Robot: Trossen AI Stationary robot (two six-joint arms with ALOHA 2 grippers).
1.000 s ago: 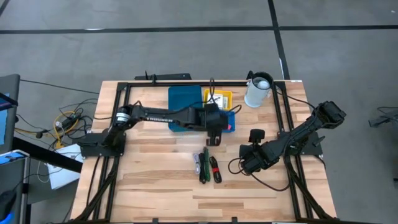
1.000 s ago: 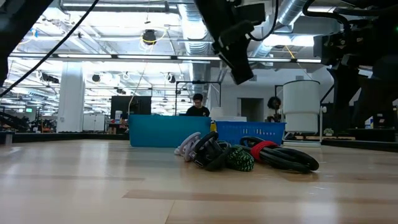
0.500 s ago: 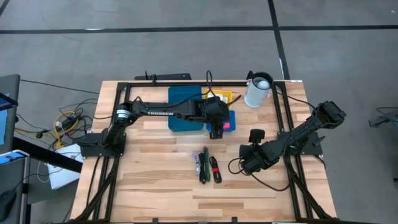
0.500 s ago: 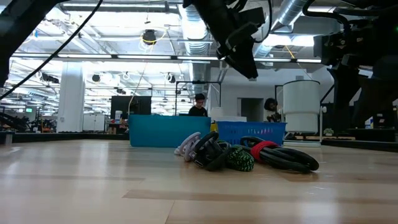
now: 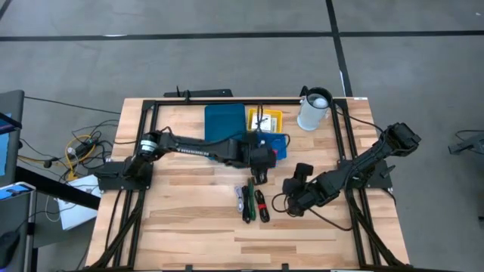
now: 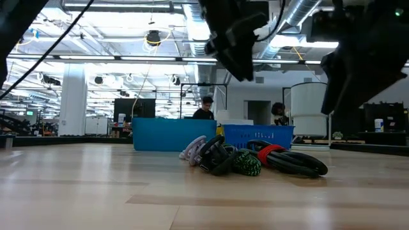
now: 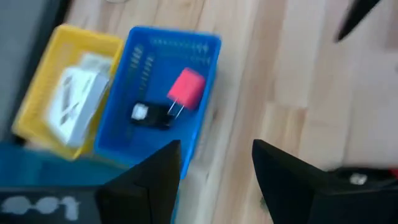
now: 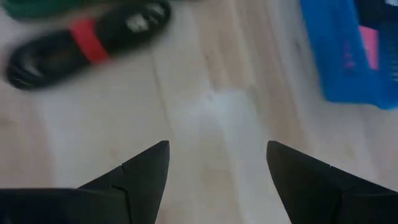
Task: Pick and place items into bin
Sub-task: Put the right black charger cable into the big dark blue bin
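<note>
Partly hidden bright blue tray (image 5: pixel 281 145), left arm overhead

A white jug (image 5: pixel 313 110) stands at the wooden table's (image 5: pixel 189 227) far edge.

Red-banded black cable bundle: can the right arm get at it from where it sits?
Probably yes. The right gripper is open, beside the red-banded black cable bundle, with bare table between them. The left gripper hangs well above the table by the blue tray and is unlikely to crowd it.
</note>
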